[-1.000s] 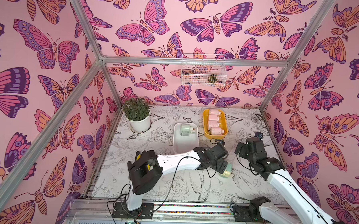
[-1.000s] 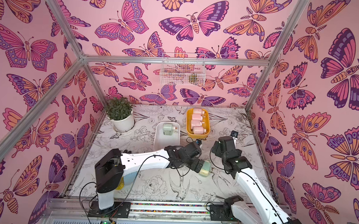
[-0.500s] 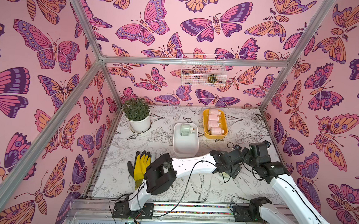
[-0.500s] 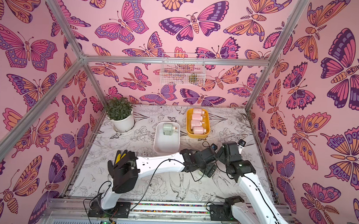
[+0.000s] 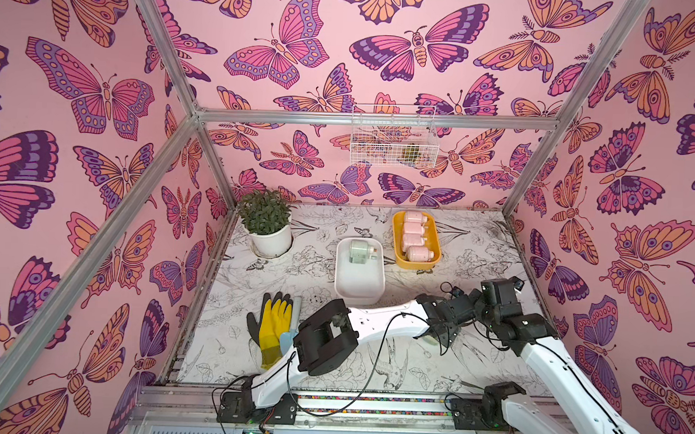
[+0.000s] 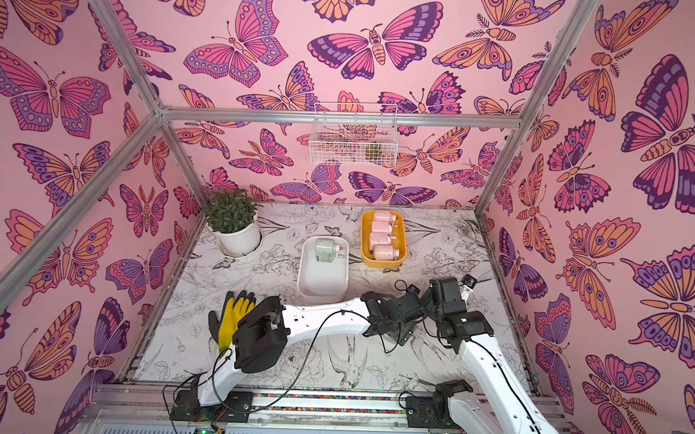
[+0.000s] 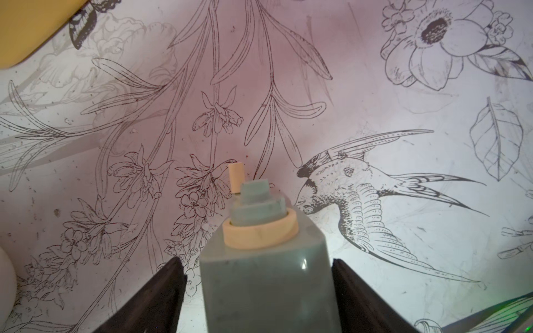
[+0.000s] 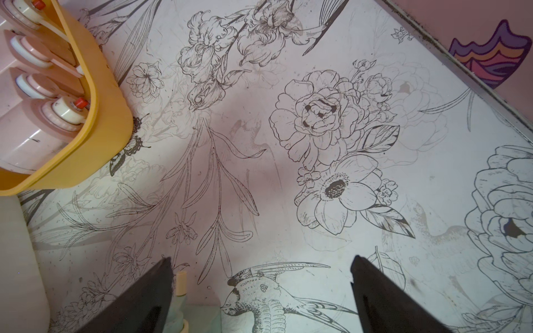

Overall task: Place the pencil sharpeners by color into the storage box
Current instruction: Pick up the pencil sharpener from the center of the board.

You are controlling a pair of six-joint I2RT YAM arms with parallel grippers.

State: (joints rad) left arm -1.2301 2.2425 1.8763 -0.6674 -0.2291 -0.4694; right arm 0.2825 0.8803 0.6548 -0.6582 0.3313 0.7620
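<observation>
A mint green pencil sharpener (image 7: 264,288) lies on the table between the fingers of my left gripper (image 7: 256,261). The jaws stand open round it, with a gap at one finger. In both top views that gripper (image 5: 439,335) (image 6: 389,328) is low at the right middle of the table and mostly covers the sharpener. My right gripper (image 8: 261,259) hangs open and empty just beside it, and the mint sharpener (image 8: 202,320) shows by one finger. Another mint sharpener (image 5: 361,251) lies in the white storage box (image 5: 358,291). Several pink sharpeners (image 5: 415,239) fill the yellow box (image 5: 437,246).
A potted plant (image 5: 267,226) stands at the back left. Yellow and black gloves (image 5: 272,327) with a light blue shovel (image 5: 286,338) lie front left, by the left arm's elbow. A wire basket (image 5: 393,137) hangs on the back wall. Metal frame rails edge the table.
My left arm has reached to the right over the mint sharpener and its jaws have narrowed round it. The gloves came more fully into view. The right arm drew back a little to the right.
</observation>
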